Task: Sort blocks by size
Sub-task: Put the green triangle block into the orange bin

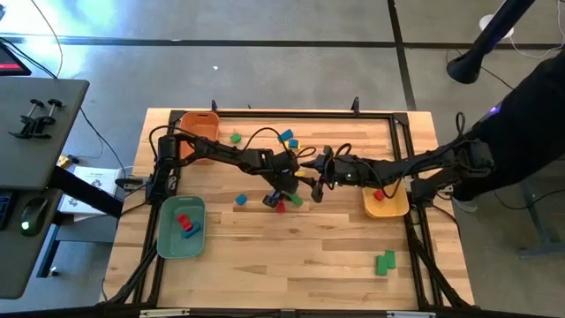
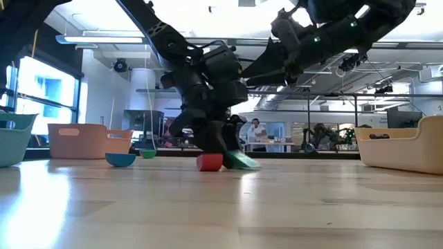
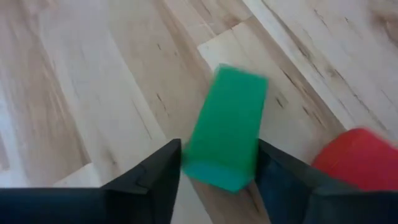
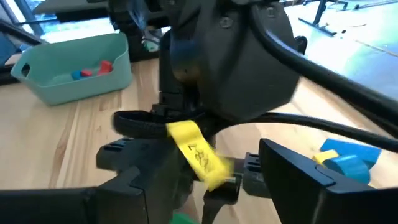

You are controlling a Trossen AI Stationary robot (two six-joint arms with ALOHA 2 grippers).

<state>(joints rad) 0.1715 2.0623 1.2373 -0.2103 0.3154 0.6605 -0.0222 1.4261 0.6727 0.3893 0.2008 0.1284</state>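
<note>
My left gripper [image 1: 284, 194] is at mid-table, pointing down, shut on a green block [image 3: 227, 127], which also shows in the low view [image 2: 241, 161]. A red block [image 2: 210, 162] lies on the table right beside it. My right gripper [image 4: 217, 186] is open and empty, close to the right of the left wrist [image 1: 312, 181]. A blue block [image 1: 240, 200] lies to the left. More blocks lie at the far middle [image 1: 289, 139] and near right [image 1: 384, 262]. My left gripper has the green block's near end [image 3: 214, 171] between its two fingers [image 3: 155, 180], one on each long side. The fingers come from above and lie across the block. In the low view the block sits tilted, its lower end at the table top.
A teal tray [image 1: 168, 238] at the near left holds red and blue blocks. An orange tray [image 1: 199, 119] stands at the far left, a yellow tray [image 1: 393, 209] with a red block at the right. A black frame [image 1: 402, 119] rims the table. The two arms are close together.
</note>
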